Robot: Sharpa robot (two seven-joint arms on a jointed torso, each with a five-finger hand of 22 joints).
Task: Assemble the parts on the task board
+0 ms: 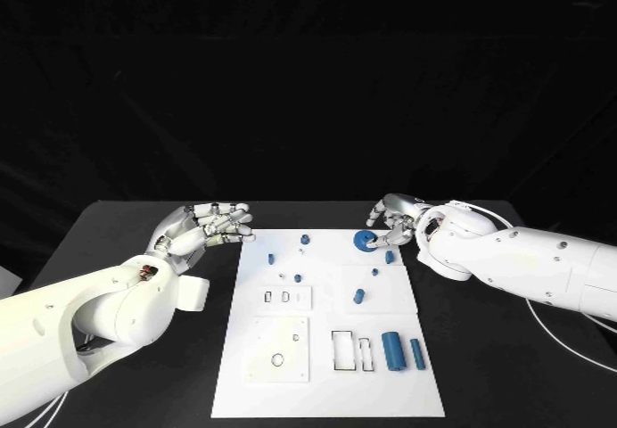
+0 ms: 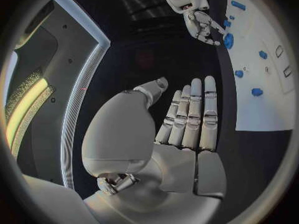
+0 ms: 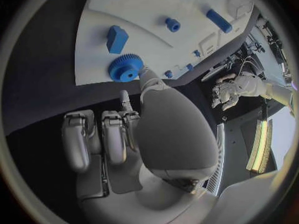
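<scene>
The right hand [image 1: 392, 223] was at the far right corner of the task board [image 1: 329, 392], its thumb and a finger apparently touching the blue gear [image 1: 366, 239]; from the right wrist view the thumb tip met the gear's [image 3: 125, 67] toothed rim while the other fingers were curled back beside the palm. Whether the gear was truly pinched or only touched I could not tell. The gear lay flat just inside the board's far edge, probably so that it could be taken from the side.

The left hand [image 1: 206, 230] hung over the black table [image 1: 116, 232] just off the board's far left corner, fingers straight and close together in the left wrist view [image 2: 187, 119], holding nothing, likely parked to leave the board free.

Small blue pegs [image 1: 305, 238] stood along the far part of the board. A blue block [image 3: 116, 38] lay near the gear. Nearer the robot, two blue cylinders [image 1: 393, 349] lay side by side by the right edge, next to a rectangular slot [image 1: 342, 349].

The board's near left quarter held a raised plate with a round hole [image 1: 278, 359]. Open table flanked both long edges, giving each arm room to withdraw sideways.
</scene>
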